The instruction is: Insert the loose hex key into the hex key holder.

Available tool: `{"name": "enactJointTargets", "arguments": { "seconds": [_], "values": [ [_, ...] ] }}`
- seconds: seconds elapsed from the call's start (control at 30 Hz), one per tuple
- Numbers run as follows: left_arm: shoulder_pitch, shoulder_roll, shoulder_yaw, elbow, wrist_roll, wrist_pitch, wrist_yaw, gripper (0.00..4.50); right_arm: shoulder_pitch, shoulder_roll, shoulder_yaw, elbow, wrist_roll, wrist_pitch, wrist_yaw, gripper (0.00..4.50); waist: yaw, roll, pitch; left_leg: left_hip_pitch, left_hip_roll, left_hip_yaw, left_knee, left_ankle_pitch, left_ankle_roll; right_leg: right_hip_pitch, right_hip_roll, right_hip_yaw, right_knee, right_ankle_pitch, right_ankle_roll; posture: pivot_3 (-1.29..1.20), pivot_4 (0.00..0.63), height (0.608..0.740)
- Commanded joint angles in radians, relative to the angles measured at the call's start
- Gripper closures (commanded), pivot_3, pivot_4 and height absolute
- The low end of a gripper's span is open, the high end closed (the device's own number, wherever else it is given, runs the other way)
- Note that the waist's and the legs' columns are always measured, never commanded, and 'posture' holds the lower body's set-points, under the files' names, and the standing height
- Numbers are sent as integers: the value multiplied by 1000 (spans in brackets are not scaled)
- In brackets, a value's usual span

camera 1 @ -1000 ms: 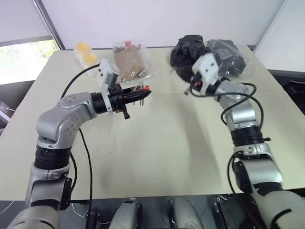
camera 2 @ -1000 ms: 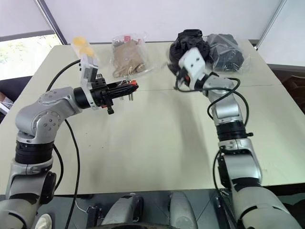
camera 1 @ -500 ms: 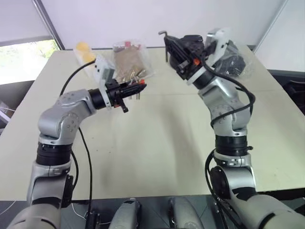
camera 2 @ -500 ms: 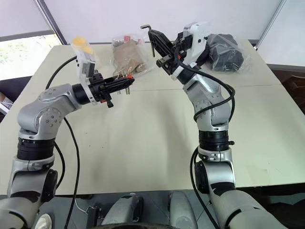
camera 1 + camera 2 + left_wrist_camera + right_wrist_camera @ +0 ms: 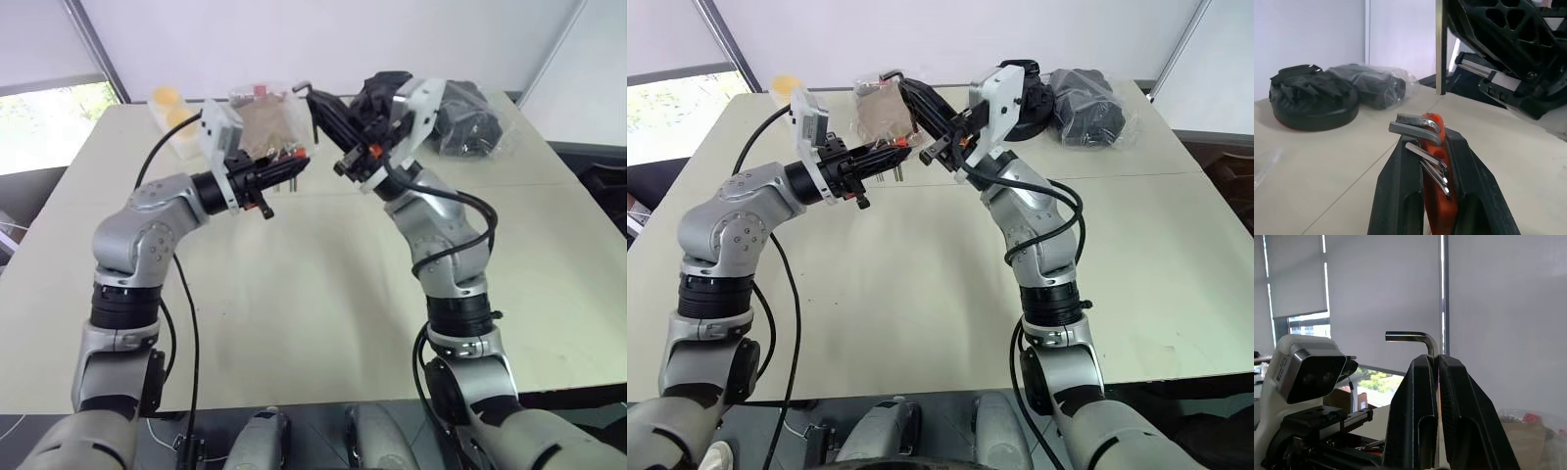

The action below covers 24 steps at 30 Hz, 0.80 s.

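The hex key holder (image 5: 1433, 166) is an orange-red block with short grey keys sticking out. My left gripper (image 5: 287, 170) is shut on it and holds it above the table's far middle. The loose hex key (image 5: 1411, 336), a thin L-shaped silver rod, stands upright between the fingers of my right gripper (image 5: 1435, 360), which is shut on its long shank with the bent end on top. The right gripper (image 5: 319, 104) sits close to the right of the holder (image 5: 295, 157) and a little higher, pointing up and left. In the left wrist view the key's shank (image 5: 1438, 49) hangs just beyond the holder.
The pale table (image 5: 323, 294) carries a clear bag with brown contents (image 5: 265, 122) behind the grippers. A yellow pack (image 5: 171, 103) lies at the far left. Black items in plastic bags (image 5: 460, 117) lie at the far right.
My right gripper has swung left and back with the hex key, rolling so the key stands upright, and is now beside the holder. The left gripper has barely moved.
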Motion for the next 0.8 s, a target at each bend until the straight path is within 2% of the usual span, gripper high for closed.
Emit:
{"name": "enactJointTargets", "arguments": {
  "seconds": [0.03,0.8],
  "values": [
    [-27,2,14,-23,-1,-16,-3,4500,-25,15,1,-32,-2,-35,-13,4479,0,0,0,0,0,0,0,0,0,0,0,0,0,0,0,0,150,740],
    [-34,-9,20,-25,1,-15,9,4500,17,46,46,29,-34,-104,17,4479,0,0,0,0,0,0,0,0,0,0,0,0,0,0,0,0,150,740]
  ]
}}
